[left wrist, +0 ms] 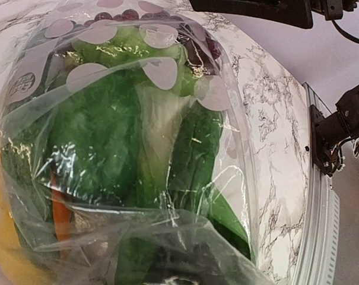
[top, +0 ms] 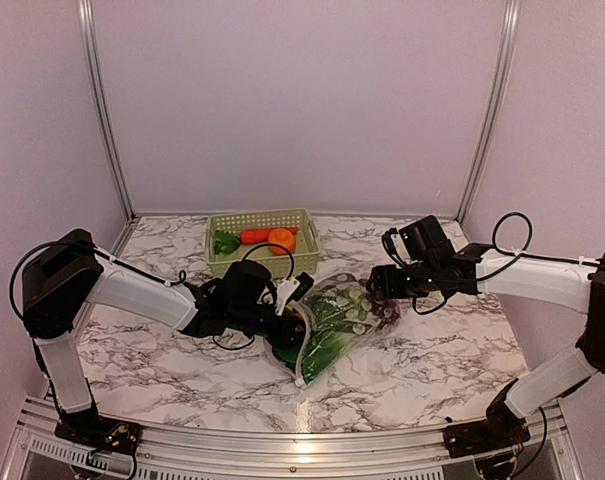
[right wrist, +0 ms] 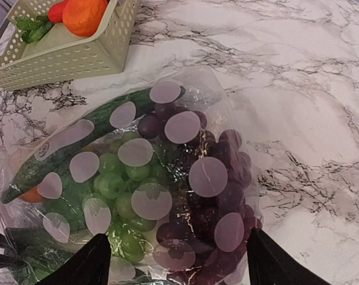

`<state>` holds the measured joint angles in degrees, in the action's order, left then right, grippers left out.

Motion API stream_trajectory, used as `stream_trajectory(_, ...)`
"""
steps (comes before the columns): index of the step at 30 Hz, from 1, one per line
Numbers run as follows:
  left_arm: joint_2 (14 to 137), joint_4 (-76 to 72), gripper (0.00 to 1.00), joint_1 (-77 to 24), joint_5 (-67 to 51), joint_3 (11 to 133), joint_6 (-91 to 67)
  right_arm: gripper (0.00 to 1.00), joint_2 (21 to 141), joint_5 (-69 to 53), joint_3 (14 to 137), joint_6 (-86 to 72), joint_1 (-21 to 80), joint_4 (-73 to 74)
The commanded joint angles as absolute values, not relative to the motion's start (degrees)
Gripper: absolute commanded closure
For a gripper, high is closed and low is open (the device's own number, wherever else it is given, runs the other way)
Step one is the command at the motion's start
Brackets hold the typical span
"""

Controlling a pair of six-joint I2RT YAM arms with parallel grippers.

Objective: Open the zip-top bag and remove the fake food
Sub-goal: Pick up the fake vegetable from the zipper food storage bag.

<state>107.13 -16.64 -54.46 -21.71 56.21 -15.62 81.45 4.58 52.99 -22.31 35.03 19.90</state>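
At the middle of the marble table, just near of the basket, lies the zip-top bag, the fake food inside. My right gripper is spread wide astride its right, grape end. My left gripper is at its left edge, where plastic hides the fingers, so I cannot tell their state.

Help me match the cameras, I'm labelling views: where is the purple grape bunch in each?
Top external: purple grape bunch at the bag's right end.
Left wrist: purple grape bunch along the top edge.
Right wrist: purple grape bunch right of centre.
Shared landmark: the white-dotted zip-top bag.
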Motion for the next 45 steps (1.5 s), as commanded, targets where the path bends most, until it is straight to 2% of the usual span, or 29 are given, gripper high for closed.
stream_trajectory(1, 103.61, -18.21, 1.0, -54.71, -19.57, 52.42, -16.83, 0.23, 82.26, 5.02, 52.92, -22.58, 35.51, 19.21)
stream_trajectory(5, 102.73, -19.94, 0.94, -54.58, -19.69, 50.89, -17.76, 0.23, 82.9, 4.92, 52.83, -22.5, 35.51, 19.05)
stream_trajectory(9, 102.43, -20.4, 0.94, -54.35, -19.4, 49.94, -18.26, 0.23, 82.95, 4.92, 52.75, -22.46, 35.51, 18.91)
stream_trajectory(12, 101.84, -21.15, 0.83, -54.24, -19.84, 49.13, -18.53, 0.23, 82.97, 4.97, 52.57, -22.49, 35.51, 18.97)
stream_trajectory(14, 101.71, -21.26, 0.8, -54.21, -19.8, 48.96, -18.52, 0.23, 83.05, 4.94, 52.48, -22.56, 35.51, 18.88)
stream_trajectory(21, 101.06, -21.46, 0.79, -53.85, -20.02, 48.1, -18.4, 0.23, 83.06, 5.1, 52.21, -22.61, 35.51, 18.85)
stream_trajectory(33, 104.21, -21.82, 0.83, -53.8, -21.9, 51.68, -17.72, 0.23, 83.24, 5.4, 52.58, -22.37, 35.51, 18.98)
stream_trajectory(45, 102.98, -21.34, 1.0, -53.75, -20.0, 51.4, -18.59, 0.23, 83.53, 5.54, 52.12, -22.47, 35.51, 18.64)
